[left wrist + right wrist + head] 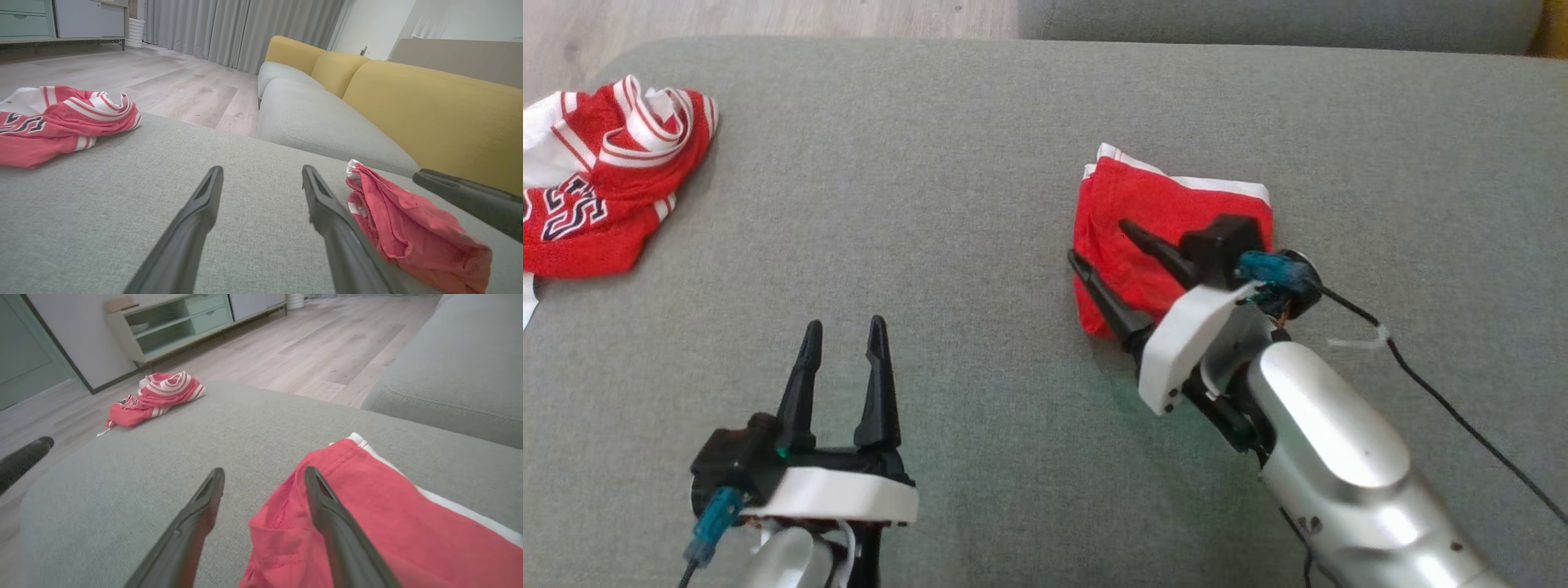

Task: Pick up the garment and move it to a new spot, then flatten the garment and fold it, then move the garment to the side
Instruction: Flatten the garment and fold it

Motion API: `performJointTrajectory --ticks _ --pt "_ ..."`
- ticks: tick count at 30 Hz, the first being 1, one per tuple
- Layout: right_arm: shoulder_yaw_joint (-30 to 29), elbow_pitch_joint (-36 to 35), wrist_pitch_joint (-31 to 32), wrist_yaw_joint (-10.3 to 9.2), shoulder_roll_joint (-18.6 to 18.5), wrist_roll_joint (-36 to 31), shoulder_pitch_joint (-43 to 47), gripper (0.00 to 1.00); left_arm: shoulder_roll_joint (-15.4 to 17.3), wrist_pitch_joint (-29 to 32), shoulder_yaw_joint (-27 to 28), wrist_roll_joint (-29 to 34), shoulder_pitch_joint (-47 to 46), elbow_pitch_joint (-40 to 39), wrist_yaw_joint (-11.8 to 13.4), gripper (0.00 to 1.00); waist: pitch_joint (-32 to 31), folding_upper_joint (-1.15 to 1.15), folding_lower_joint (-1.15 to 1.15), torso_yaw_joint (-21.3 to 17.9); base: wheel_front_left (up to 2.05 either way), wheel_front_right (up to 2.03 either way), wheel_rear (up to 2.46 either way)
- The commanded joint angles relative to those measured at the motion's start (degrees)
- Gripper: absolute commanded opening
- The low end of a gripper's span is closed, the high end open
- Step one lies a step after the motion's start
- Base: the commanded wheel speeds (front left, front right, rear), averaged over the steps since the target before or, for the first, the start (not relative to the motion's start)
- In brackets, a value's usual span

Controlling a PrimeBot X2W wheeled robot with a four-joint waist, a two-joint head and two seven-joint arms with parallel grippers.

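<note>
Finds the folded garment (1168,220) toward the right edge of the grey cushion (980,163), seemingly set aside there. Has the right gripper (1097,238) spread open across its near-left corner, gripping nothing, and the left gripper (845,322) open, empty, by the near edge.

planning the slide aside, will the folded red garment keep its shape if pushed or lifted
Probably floppy and light: the folded red garment is thin creased cloth, so lifting may unfold it. Pushed on the textured grey cushion, it may bunch.
</note>
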Motion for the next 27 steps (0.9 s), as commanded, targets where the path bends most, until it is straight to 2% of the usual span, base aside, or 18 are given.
performJointTrajectory --ticks 1,8,12,13,14,15,18,19,27 --pt "-0.56 -2.49 -1.27 -0.04 0.88 -0.35 0.12 1.00 0.37 -0.53 1.47 0.64 -1.10 -1.36 -0.28 1.00 -0.16 0.00 0.00 -0.18 0.00 0.00 0.00" --pt "-9.26 -3.83 -5.32 -0.04 -0.73 -6.04 1.34 1.00 0.08 -0.45 0.52 0.83 -0.92 -1.19 -0.33 1.00 -0.68 0.00 0.00 -0.47 0.00 0.00 0.00" --pt "-11.12 -2.47 -5.87 -0.04 -0.95 -9.27 2.20 1.00 0.09 -0.35 0.16 0.79 -1.02 -1.29 -0.49 1.00 -0.40 0.00 0.00 -0.15 0.00 0.00 0.00" --pt "-10.81 -1.82 -5.92 -0.04 -0.95 -9.77 2.27 0.89 0.13 -0.30 0.09 0.79 -1.06 -1.35 -0.50 1.00 -0.24 0.00 0.00 -0.02 0.00 0.00 0.00" --pt "-10.09 -1.05 -5.94 -0.04 -1.11 -10.51 2.20 0.46 0.17 -0.26 0.04 0.79 -1.12 -1.39 -0.51 1.00 -0.06 0.00 0.00 0.12 0.00 0.00 0.00" --pt "-9.28 -0.26 -6.00 -0.04 -1.28 -11.31 2.08 0.39 0.20 -0.22 0.00 0.80 -1.20 -1.42 -0.53 1.00 0.15 0.00 0.00 0.28 0.00 0.00 0.00" --pt "-7.11 2.30 -6.46 -0.04 -0.94 -12.10 1.74 0.05 0.23 -0.16 -0.04 0.80 -1.53 -1.49 -0.48 1.00 0.69 0.00 0.00 0.78 0.00 0.00 0.00" --pt "-6.26 3.18 -6.62 -0.04 -0.79 -12.39 1.53 0.00 0.24 -0.15 -0.01 0.79 -1.61 -1.53 -0.44 1.00 0.90 0.00 0.00 0.93 0.00 0.00 0.00" --pt "1.00 9.16 -8.29 -0.04 0.54 -12.24 -0.27 0.00 0.36 -0.20 0.36 0.64 -2.01 -1.30 -0.38 1.00 1.66 0.00 0.00 1.79 0.00 0.00 0.00"
